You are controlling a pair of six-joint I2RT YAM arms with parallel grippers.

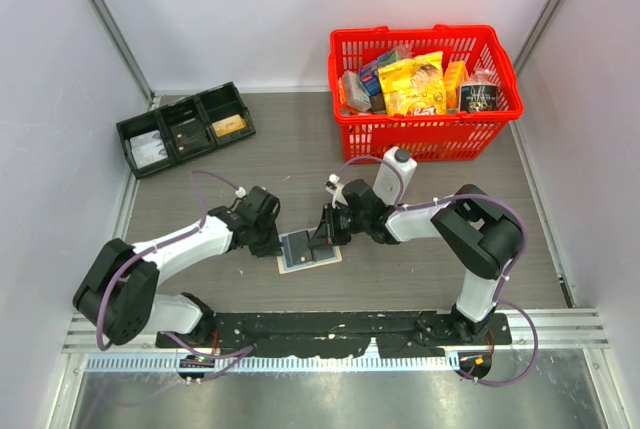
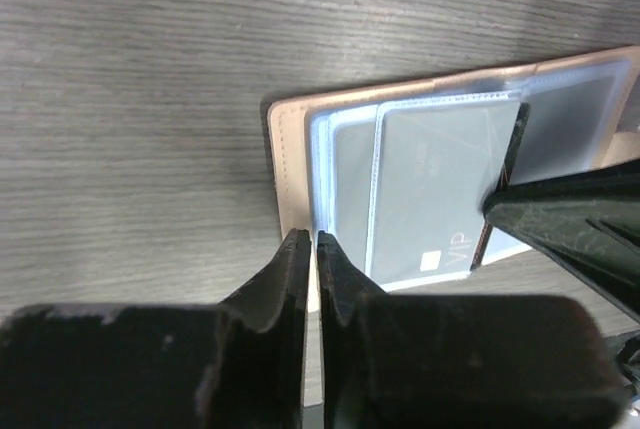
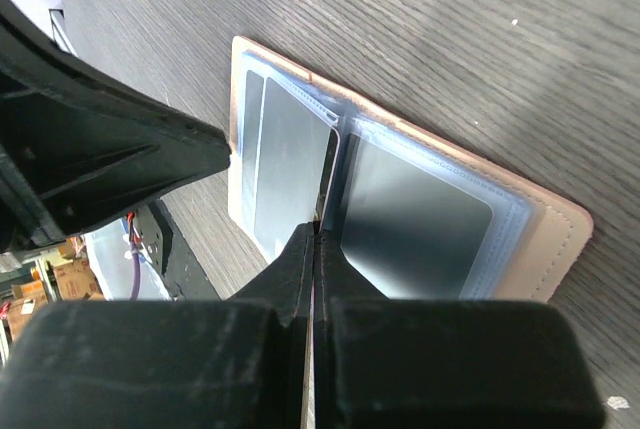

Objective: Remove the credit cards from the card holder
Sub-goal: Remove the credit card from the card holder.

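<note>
The tan card holder (image 1: 308,249) lies open on the table between both arms, with clear sleeves over grey cards. In the left wrist view a grey VIP card (image 2: 430,189) sits in a sleeve. My left gripper (image 1: 278,241) (image 2: 312,239) rests at the holder's left tan border (image 2: 290,149), its jaws together but for a hair-wide slit. My right gripper (image 1: 325,239) (image 3: 317,229) is shut on the thin dark edge of a credit card (image 3: 327,174) (image 2: 500,189) lying nearly flat at the holder's (image 3: 550,239) middle fold. Whether that card is free of its sleeve I cannot tell.
A black three-compartment tray (image 1: 185,127) with small items sits at the back left. A red basket (image 1: 420,134) full of packets stands at the back right. White walls close in the table on both sides and behind.
</note>
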